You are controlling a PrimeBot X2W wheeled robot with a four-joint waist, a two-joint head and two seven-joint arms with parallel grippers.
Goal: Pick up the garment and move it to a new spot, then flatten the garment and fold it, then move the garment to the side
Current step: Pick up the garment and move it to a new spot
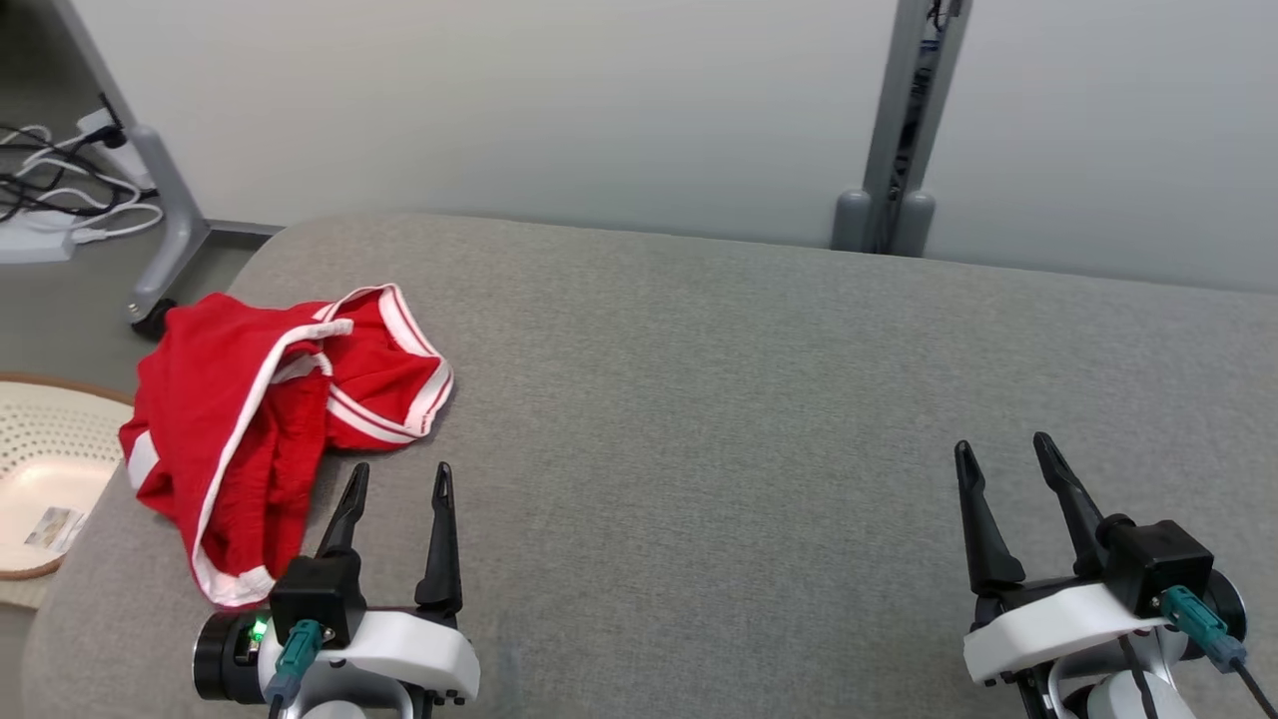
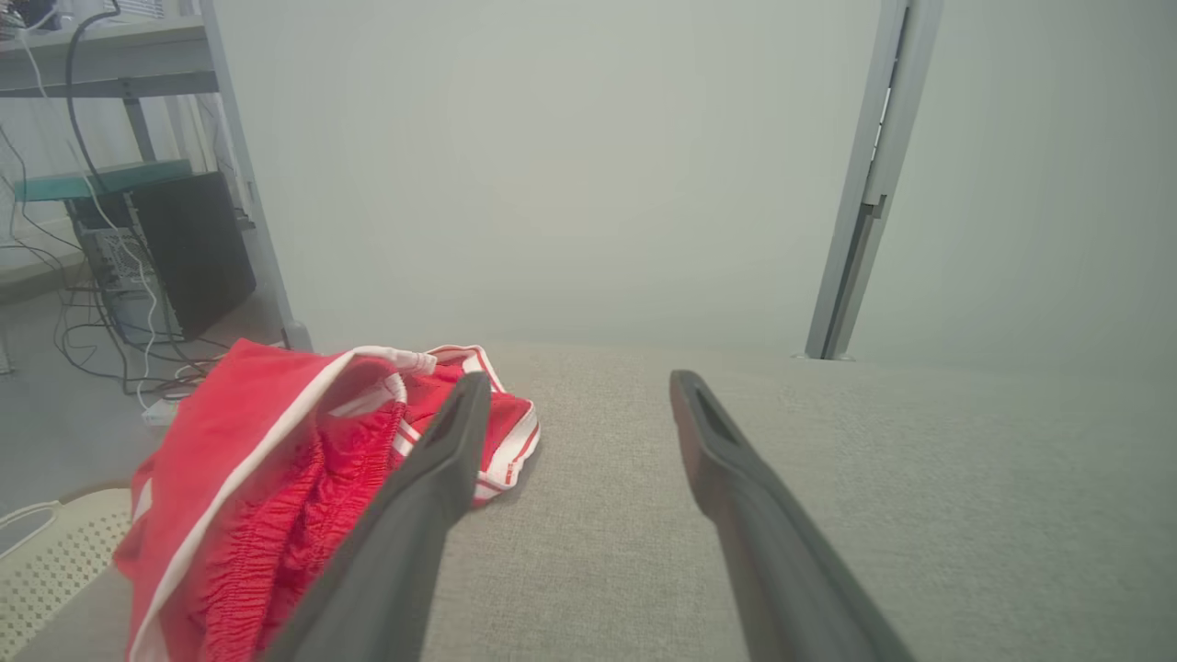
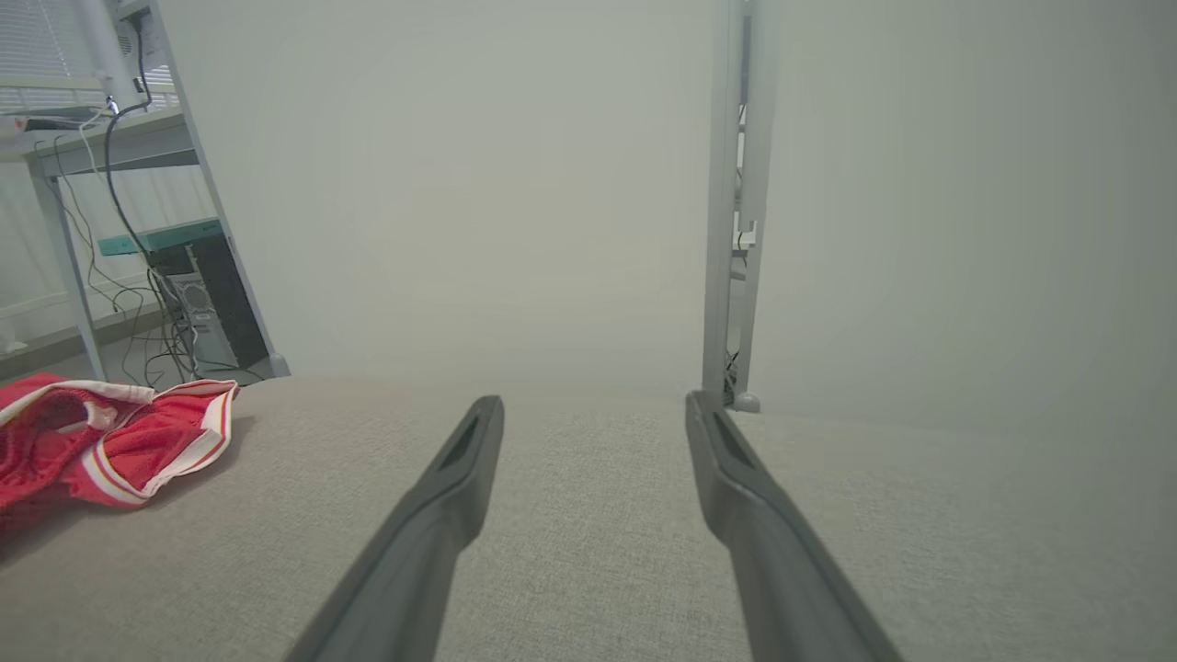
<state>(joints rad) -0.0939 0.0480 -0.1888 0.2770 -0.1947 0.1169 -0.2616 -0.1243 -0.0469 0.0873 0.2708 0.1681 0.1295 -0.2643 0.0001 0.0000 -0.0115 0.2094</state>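
Lying crumpled at the left of the head view, the red garment [image 1: 270,419] sits on the near-left corner of the grey fabric-covered counter [image 1: 699,399], with its white-trimmed edges and striped hem turned up and its lower part reaching toward the counter's rounded edge. The left pincer [image 1: 400,469] stands at the lower left of that frame, its 2 dark fingers spread wide and holding nothing. The finger nearer the frame's left edge is just beside the garment's lower right side; it is held above the cloth, not touching it. In the left wrist view the same 2 fingers rise from the bottom edge with bare counter between them. The left one crosses in front of the garment's gathered red waistband, which takes up the lower left of that frame. The right pincer [image 1: 1003,442] stands at the lower right of the head view, also spread wide and empty, well apart from the garment, with bare grey fabric around its tips. In the right wrist view the garment shows at the far left edge, and the open fingers point across bare counter toward a pale wall. A cream perforated basket [image 1: 40,439] shows at the left edge of the head view, below the counter's corner. White and black cables [image 1: 50,190] lie on the floor at the upper left, and a grey upright post [image 1: 904,120] stands behind the counter's far edge at the upper right.
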